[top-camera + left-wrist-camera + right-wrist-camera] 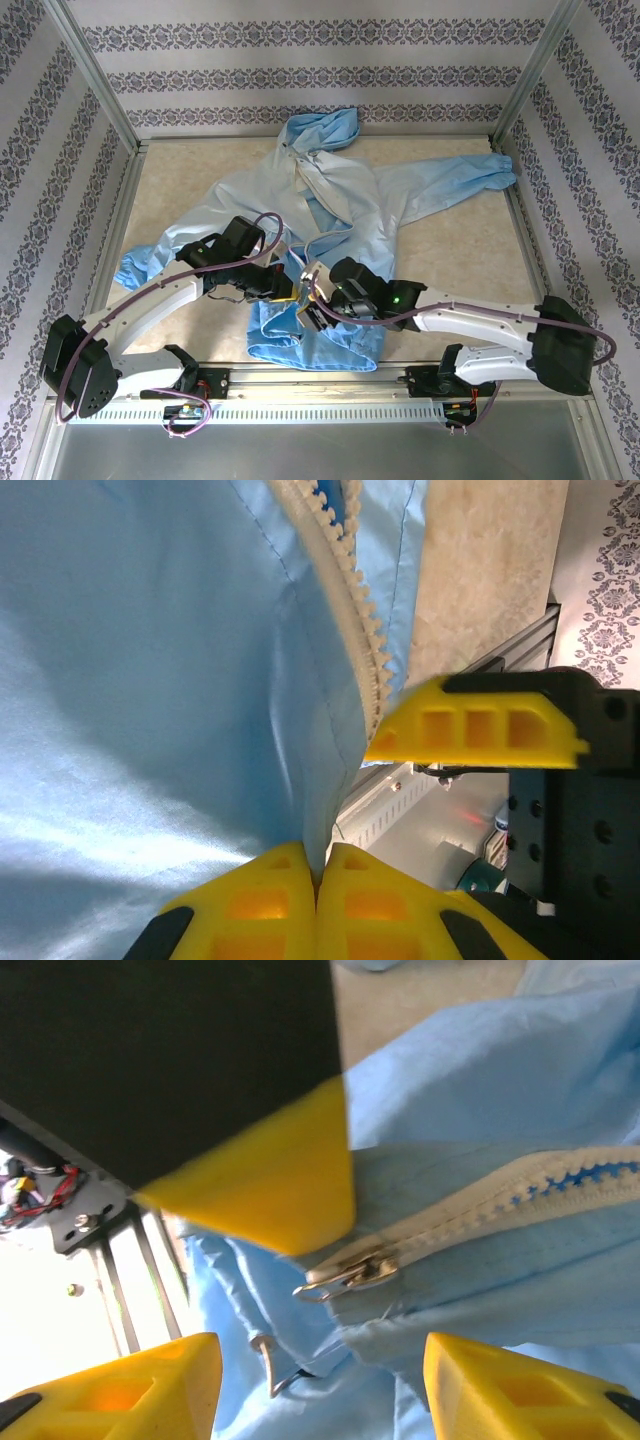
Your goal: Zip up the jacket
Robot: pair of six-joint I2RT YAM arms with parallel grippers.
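The light-blue jacket [340,190] lies spread on the table, hood at the far side, its lower hem bunched at the near edge. My left gripper [288,290] is shut on a fold of the jacket's fabric [150,680] beside the pale zipper strip [350,610]; the cloth is pinched between its yellow fingertips [290,880]. My right gripper [314,303] is open, close against the left one. Its jaws straddle the metal zipper slider [350,1272] at the lower end of the zipper strip [520,1195] without touching it. A thin metal ring [272,1370] hangs just below the slider.
Both arms meet over the jacket's hem near the table's front rail [330,378]. A finger of the left gripper [270,1190] sits just above the slider. The sleeves reach left [140,268] and right [490,172]. Patterned walls [300,70] and metal posts [100,75] enclose the table.
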